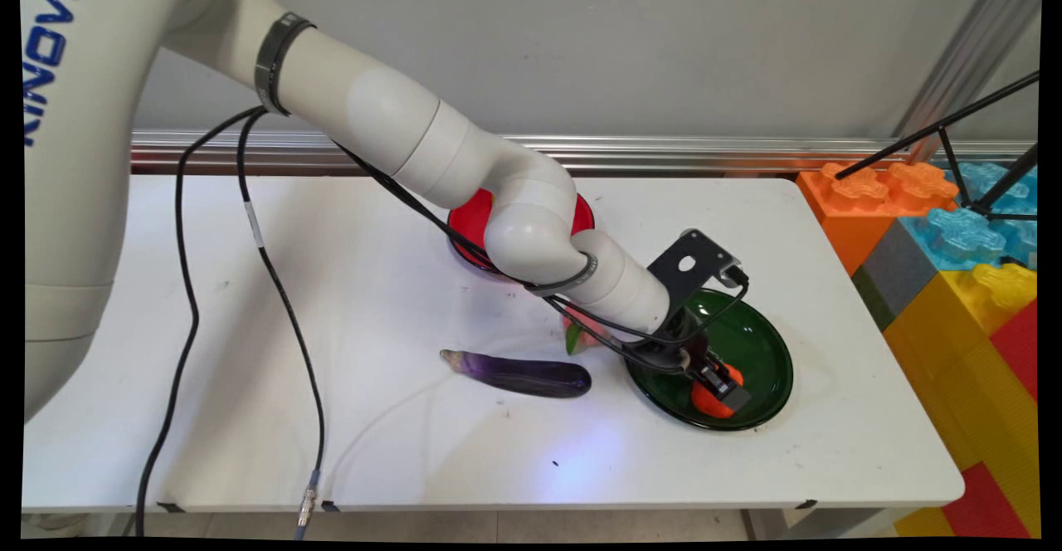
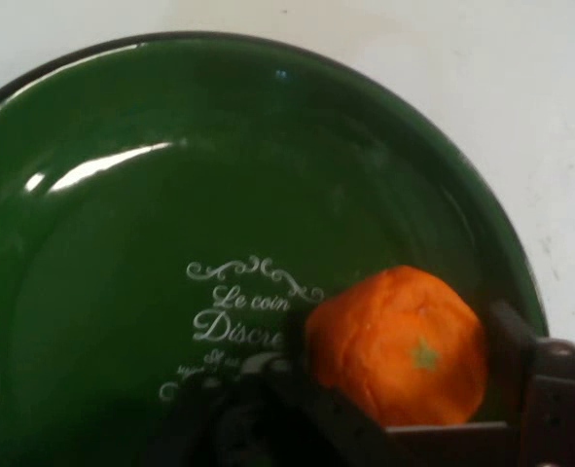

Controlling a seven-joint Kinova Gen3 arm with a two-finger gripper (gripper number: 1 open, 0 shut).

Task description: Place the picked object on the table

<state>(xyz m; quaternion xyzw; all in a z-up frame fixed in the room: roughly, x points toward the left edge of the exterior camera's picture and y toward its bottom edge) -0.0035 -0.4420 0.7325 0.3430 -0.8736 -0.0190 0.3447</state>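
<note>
Main view: the white arm reaches from the upper left down across the white counter, with black cables hanging along it. The tool is lowered into a dark green plate on the right half of the counter. An orange fruit sits in the near part of that plate, and the black fingers stand on either side of it, closed against it. A purple eggplant lies on its side on the counter, just left of the green plate and apart from it. A red plate stands farther back, near the middle of the counter, largely hidden by the arm. A small red and green item shows under the wrist between the two plates; it cannot be identified. Large orange, blue, yellow and red building blocks are stacked off the counter's right end, with a black tripod above them.

Hand view: the green plate fills most of the picture, with white script lettering printed on its floor. The orange fruit rests on the plate at lower right, its small green stem mark facing the camera. The tool holds it: one finger presses its right side and the other its left, narrowed to the width of the fruit. White counter shows beyond the plate rim at upper right.
</note>
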